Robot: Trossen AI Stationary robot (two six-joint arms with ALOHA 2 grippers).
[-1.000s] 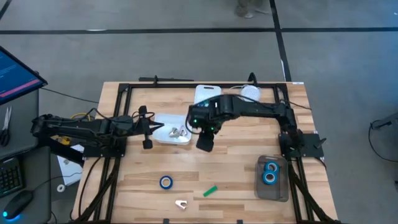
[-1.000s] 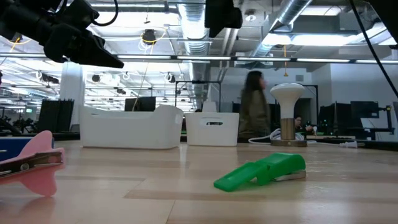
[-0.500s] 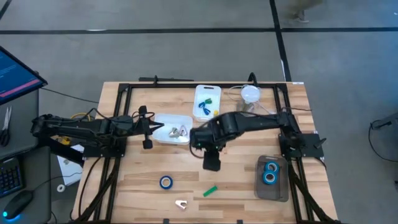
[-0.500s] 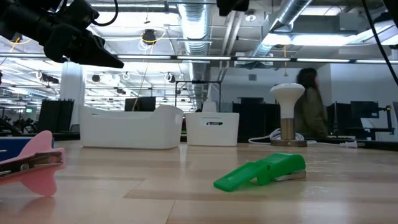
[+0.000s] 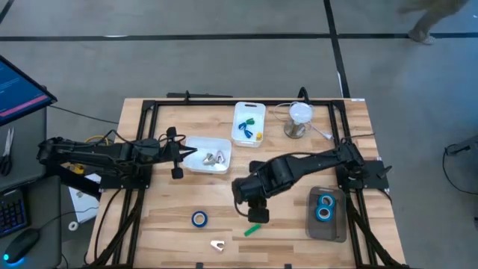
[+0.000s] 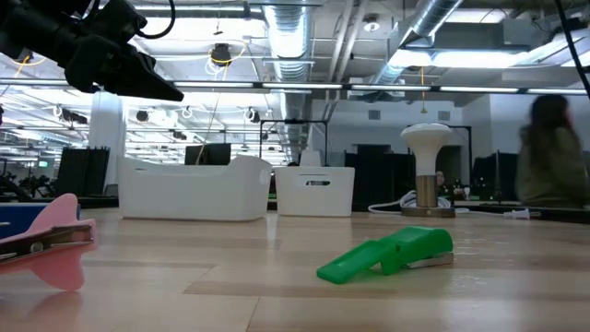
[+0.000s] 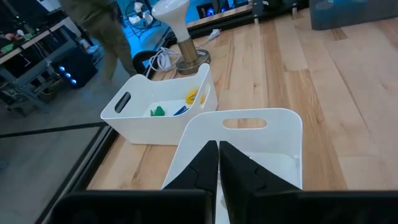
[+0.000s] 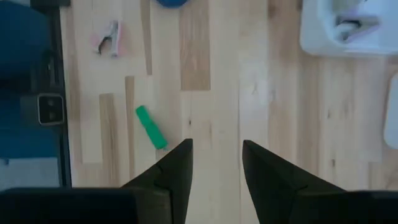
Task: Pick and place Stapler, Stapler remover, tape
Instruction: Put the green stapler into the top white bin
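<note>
While empty, right claw (image 5: 258,214) open | above green stapler (image 5: 254,229)

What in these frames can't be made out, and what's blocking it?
- Right gripper: out of the low view, cut off above its top edge.
- Loose blue tape roll: cut by the right wrist view's edge; hidden in the low view behind the pink staple remover.
- Contents of the nearer white tub: left wrist view, hidden by the left gripper's shut fingers.
- Person: low view, blurred.
</note>
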